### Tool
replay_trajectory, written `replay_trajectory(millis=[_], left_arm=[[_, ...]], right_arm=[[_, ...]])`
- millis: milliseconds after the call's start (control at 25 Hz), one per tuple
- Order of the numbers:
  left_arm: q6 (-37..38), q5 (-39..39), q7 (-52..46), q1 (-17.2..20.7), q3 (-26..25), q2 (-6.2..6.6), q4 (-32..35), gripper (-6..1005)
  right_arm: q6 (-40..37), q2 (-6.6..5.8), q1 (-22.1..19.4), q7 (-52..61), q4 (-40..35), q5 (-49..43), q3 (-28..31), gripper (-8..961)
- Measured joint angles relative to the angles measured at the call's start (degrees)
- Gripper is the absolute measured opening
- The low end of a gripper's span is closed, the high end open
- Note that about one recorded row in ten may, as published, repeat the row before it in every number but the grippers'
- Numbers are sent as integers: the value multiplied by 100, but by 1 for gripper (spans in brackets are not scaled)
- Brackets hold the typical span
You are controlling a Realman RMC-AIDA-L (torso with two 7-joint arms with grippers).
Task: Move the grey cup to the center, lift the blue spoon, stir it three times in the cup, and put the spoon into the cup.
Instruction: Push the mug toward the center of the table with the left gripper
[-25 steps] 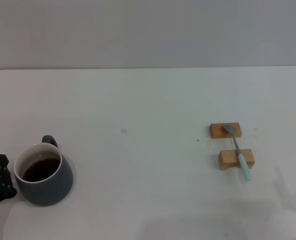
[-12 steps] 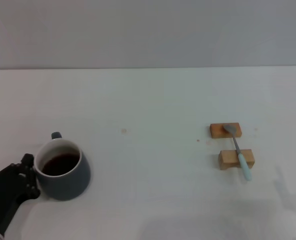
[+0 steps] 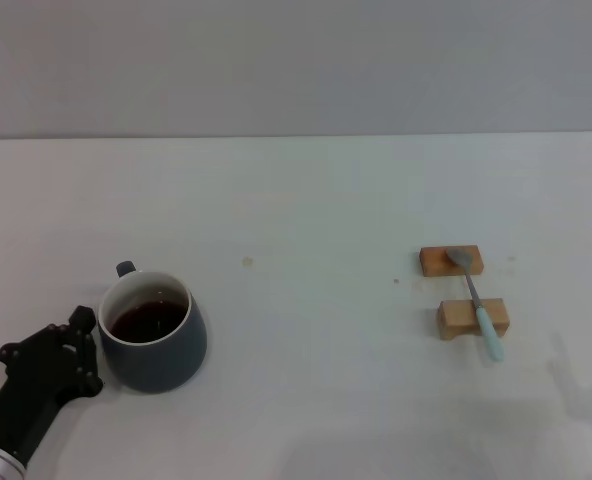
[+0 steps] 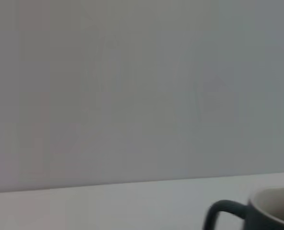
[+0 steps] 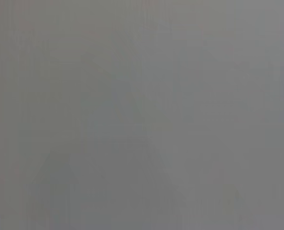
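Observation:
The grey cup [image 3: 166, 362] with dark liquid stands on the white table at the front left, its handle pointing away from me. My left gripper [image 3: 84, 352] is right against the cup's left side. The cup's rim and handle also show in the left wrist view [image 4: 266, 211]. The blue spoon [image 3: 476, 302] lies at the right across two tan wooden blocks, bowl on the far block [image 3: 436, 261], pale handle over the near block [image 3: 456, 318]. My right gripper is out of view; the right wrist view shows only plain grey.
The white table [image 3: 306, 200] runs back to a grey wall. A small speck [image 3: 247, 262] lies on the table between cup and blocks.
The cup and my left gripper have moved together to the right, toward the table's middle. The spoon and blocks have not moved.

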Motion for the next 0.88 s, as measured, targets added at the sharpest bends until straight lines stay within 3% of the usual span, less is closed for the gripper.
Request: replay_trajectory(millis=[440,880], left_arm=[[-260,32,13,-248,-50,10,112,0],[-263,807,15,-390,25,-8,-298,1]], right_arm=[[0,0,-17,0,-8,0,0,734],[0,0,14,0,-8,0,0,733]])
